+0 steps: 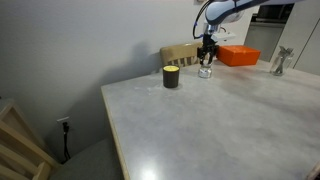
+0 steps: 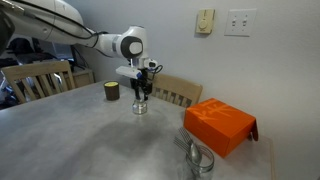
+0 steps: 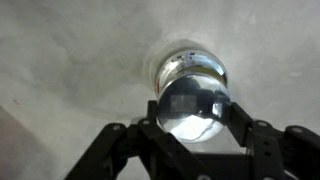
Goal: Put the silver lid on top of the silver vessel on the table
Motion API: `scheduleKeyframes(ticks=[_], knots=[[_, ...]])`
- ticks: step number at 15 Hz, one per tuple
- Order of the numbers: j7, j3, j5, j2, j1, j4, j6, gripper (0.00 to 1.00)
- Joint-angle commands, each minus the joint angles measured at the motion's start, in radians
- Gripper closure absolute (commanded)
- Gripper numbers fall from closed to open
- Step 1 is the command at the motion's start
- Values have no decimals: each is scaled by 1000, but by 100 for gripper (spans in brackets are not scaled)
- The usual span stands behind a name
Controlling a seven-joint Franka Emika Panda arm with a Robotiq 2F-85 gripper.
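Observation:
In the wrist view my gripper [image 3: 192, 112] is shut on the silver lid [image 3: 190, 108], a shiny round disc held between both fingers. Just beyond it stands the silver vessel [image 3: 190, 64] on the pale grey table [image 3: 60, 90]; the lid overlaps the vessel's near rim. In both exterior views the gripper [image 1: 206, 58] [image 2: 141, 88] hangs straight above the vessel [image 1: 205, 72] [image 2: 140, 106], very close to its top. Whether the lid touches the rim I cannot tell.
A black cup with a yellowish rim [image 1: 171, 77] [image 2: 112, 91] stands near the vessel. An orange box [image 1: 238, 56] [image 2: 219, 125] lies on the table. A metal object [image 2: 198, 155] [image 1: 280, 62] stands near the table edge. Wooden chairs [image 2: 178, 90] stand behind.

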Motion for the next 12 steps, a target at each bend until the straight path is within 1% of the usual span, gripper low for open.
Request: scheduleKeyframes(ticks=[1, 6, 12], knots=[[-26, 21, 14, 24, -8, 39, -10, 56], [-20, 32, 11, 31, -8, 32, -5, 56], [-16, 27, 5, 38, -7, 34, -4, 56]])
